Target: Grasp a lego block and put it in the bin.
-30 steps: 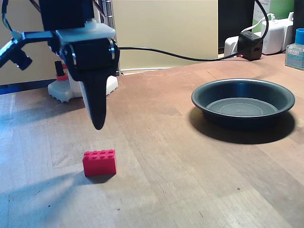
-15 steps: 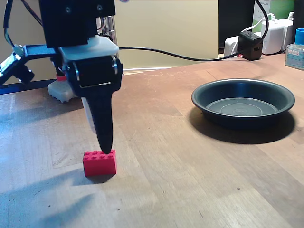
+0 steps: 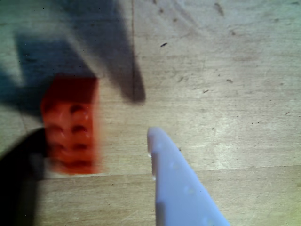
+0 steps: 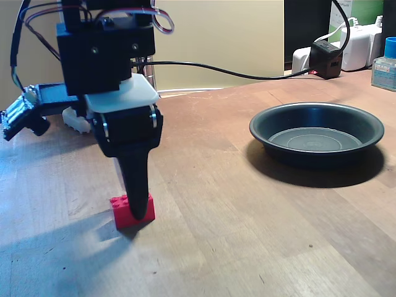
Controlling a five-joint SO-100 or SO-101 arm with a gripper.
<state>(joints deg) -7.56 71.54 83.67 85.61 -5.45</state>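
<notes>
Block (image 4: 127,211) sits on the wooden surface (image 4: 247,216) in the fixed view, left of centre, well apart from the bin (image 4: 317,132) at right. The dark finger (image 4: 137,185) stands in front of the block and covers its right part; the tip reaches down to about the block's lower edge.

Wrist view: block (image 3: 70,127), blurred, lies studs-up between a dark finger (image 3: 19,179) at lower left and the pale finger (image 3: 176,183) at lower right. The dark finger is at or touching the block's left side; I cannot tell which. A clear strip of surface (image 3: 211,84) separates the block from the pale finger. Jaws (image 3: 101,146) are spread apart, straddling the block, not gripping it.

Against the fixed view half a second ago: the arm is lower, the dark finger tip having dropped from the block's top face to near its base. The block now appears slightly turned and shifted a little toward the right. One second ago the tip hung well above the block. The bin is unmoved.
</notes>
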